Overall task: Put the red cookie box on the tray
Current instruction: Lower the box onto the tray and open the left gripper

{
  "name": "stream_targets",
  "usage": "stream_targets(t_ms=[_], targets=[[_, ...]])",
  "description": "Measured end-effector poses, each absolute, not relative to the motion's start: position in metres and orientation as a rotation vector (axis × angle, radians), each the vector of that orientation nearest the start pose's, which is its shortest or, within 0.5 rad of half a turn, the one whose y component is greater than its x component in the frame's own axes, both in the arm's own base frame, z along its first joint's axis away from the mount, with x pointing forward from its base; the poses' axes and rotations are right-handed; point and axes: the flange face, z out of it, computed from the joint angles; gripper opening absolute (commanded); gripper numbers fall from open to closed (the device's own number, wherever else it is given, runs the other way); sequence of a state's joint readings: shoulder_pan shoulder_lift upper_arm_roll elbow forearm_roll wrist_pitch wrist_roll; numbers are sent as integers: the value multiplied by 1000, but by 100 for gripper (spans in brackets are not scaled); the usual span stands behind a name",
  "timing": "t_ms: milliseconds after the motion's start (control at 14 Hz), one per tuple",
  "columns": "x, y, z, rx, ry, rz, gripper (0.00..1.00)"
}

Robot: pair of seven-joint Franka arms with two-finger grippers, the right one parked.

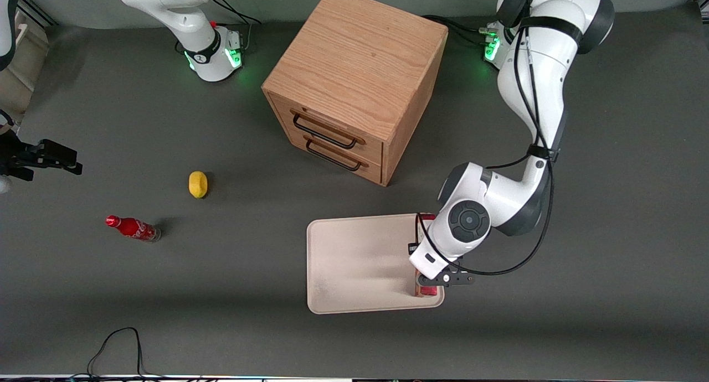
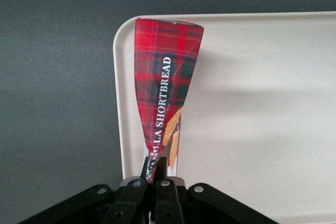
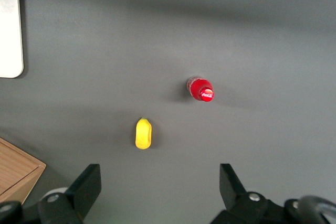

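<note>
The red cookie box (image 2: 165, 87) is a red tartan carton marked "shortbread". It stands on its long edge over the cream-white tray (image 2: 262, 103), along the tray's rim at the working arm's end. My left gripper (image 2: 157, 174) is shut on the box's upper edge, the fingers pinching it. In the front view the gripper (image 1: 437, 279) and wrist cover most of the box, and only its red ends show, one near the tray's corner nearest the camera and one by the tray's far rim. I cannot tell whether the box rests on the tray (image 1: 354, 260) or hangs just above it.
A wooden two-drawer cabinet (image 1: 354, 77) stands farther from the camera than the tray. A yellow lemon (image 1: 198, 184) and a small red soda bottle (image 1: 133, 227) lie toward the parked arm's end. A black cable (image 1: 116, 343) loops at the table's near edge.
</note>
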State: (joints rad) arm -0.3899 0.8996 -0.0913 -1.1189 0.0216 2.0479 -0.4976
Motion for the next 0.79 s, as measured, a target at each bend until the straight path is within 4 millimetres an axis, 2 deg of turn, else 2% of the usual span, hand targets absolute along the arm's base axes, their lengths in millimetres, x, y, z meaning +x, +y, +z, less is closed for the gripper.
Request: stream_targets(t_ms=[429,571,643,786], targets=[[696,-339,266,-3195,-195,-38,0],[695,-338,263,-3188,-190,-35,83],[695,-338,260,-3179,-182,-38,100],[696,-337,260,-3167,-174,-50,100]])
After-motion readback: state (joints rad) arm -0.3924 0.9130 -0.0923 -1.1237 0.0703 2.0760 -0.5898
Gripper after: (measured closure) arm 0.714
